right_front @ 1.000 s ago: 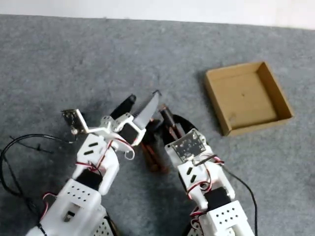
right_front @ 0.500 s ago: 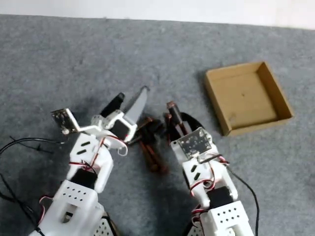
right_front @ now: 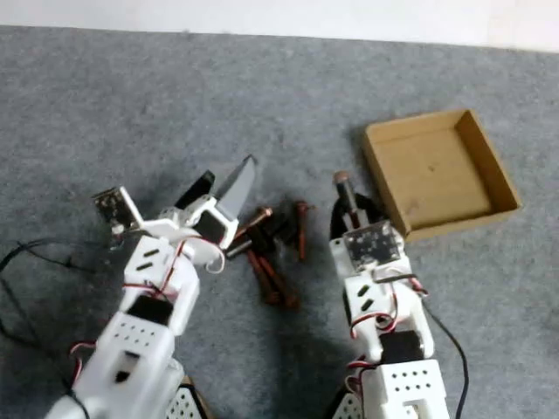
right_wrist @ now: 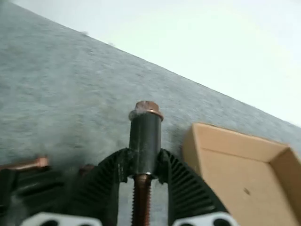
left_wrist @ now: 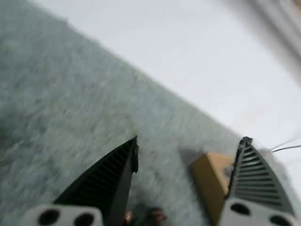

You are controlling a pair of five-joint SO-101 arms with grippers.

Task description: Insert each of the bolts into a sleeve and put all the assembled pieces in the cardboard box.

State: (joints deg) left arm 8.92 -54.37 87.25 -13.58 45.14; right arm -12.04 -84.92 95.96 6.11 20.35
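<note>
In the high view I am seeing the left gripper (right_front: 229, 172) hanging wide open and empty, with the loose bolts and sleeves (right_front: 271, 257) just beside it. The right gripper (right_front: 350, 212) is clamping a sleeved bolt (right_front: 342, 188), and the cardboard box (right_front: 382, 175) is sitting near its tip.

In the left wrist view the jaws are gaping over carpet.

In the right wrist view the fingers (right_wrist: 176, 181) are squeezing the black sleeve, and the bolt head is poking out beyond them.

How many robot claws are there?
2. The left gripper is open, beside the loose bolts. The right gripper is next to the cardboard box, shut on a sleeve with a bolt in it. None seem hidden.
</note>
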